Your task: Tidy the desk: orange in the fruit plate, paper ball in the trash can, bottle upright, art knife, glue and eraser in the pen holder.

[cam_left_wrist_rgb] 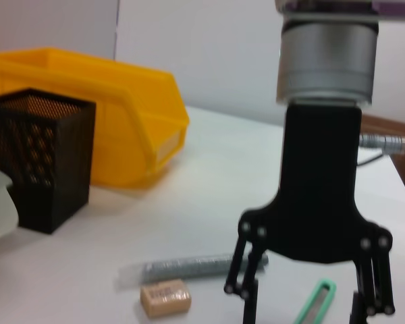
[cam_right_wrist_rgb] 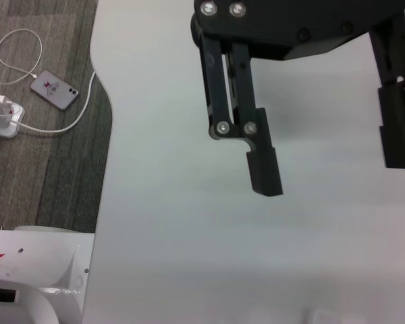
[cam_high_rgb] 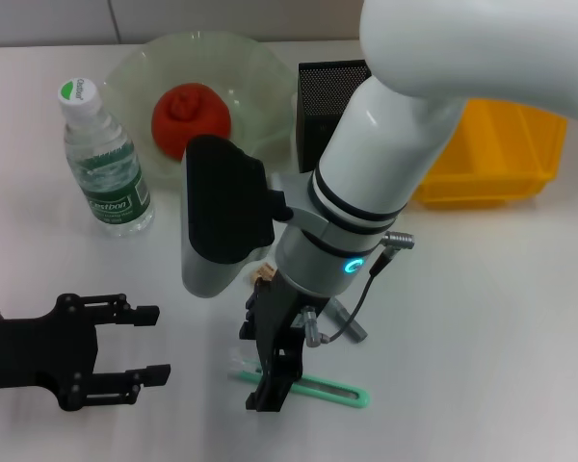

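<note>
My right gripper (cam_high_rgb: 275,377) hangs open, pointing down just above the green art knife (cam_high_rgb: 333,390) near the table's front edge. The left wrist view shows that gripper (cam_left_wrist_rgb: 302,312) with the art knife (cam_left_wrist_rgb: 315,304) between its fingers, and a grey glue stick (cam_left_wrist_rgb: 189,268) and a tan eraser (cam_left_wrist_rgb: 165,298) lying beside it. The bottle (cam_high_rgb: 104,162) stands upright at the back left. An orange (cam_high_rgb: 191,117) lies in the fruit plate (cam_high_rgb: 260,67). The black mesh pen holder (cam_high_rgb: 326,91) stands behind the right arm. My left gripper (cam_high_rgb: 135,345) rests open at the front left. The paper ball is out of view.
A yellow bin (cam_high_rgb: 496,154) stands to the right of the pen holder (cam_left_wrist_rgb: 40,158) and also shows in the left wrist view (cam_left_wrist_rgb: 121,115). The right wrist view shows the table's edge (cam_right_wrist_rgb: 102,169), with floor, a phone and a cable beyond it.
</note>
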`<state>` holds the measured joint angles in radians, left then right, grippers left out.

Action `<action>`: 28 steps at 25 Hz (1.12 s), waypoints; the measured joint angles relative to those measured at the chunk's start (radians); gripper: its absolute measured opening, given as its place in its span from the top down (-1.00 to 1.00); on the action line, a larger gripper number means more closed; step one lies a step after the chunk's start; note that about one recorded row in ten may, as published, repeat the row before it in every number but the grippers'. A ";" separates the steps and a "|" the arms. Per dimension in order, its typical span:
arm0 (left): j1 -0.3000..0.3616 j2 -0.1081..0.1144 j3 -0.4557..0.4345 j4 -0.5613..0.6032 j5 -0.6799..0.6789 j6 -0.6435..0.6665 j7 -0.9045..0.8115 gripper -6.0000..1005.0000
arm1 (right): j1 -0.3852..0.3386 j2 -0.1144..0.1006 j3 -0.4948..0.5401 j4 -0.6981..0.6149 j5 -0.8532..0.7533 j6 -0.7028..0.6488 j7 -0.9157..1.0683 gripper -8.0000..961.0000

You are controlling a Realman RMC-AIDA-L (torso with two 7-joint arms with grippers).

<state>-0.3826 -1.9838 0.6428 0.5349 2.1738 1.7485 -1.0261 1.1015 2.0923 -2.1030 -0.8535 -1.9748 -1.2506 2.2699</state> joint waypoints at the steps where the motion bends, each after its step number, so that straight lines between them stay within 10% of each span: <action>1: -0.002 0.000 0.000 0.009 0.017 -0.002 -0.004 -0.39 | 0.000 0.000 -0.001 -0.003 0.000 0.000 0.000 -0.72; 28: -0.002 -0.007 0.000 0.045 0.024 0.024 -0.001 -0.39 | -0.010 0.000 -0.058 -0.012 0.000 0.061 0.034 -0.61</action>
<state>-0.3846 -1.9909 0.6424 0.5799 2.1982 1.7730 -1.0270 1.0919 2.0923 -2.1609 -0.8654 -1.9746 -1.1895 2.3042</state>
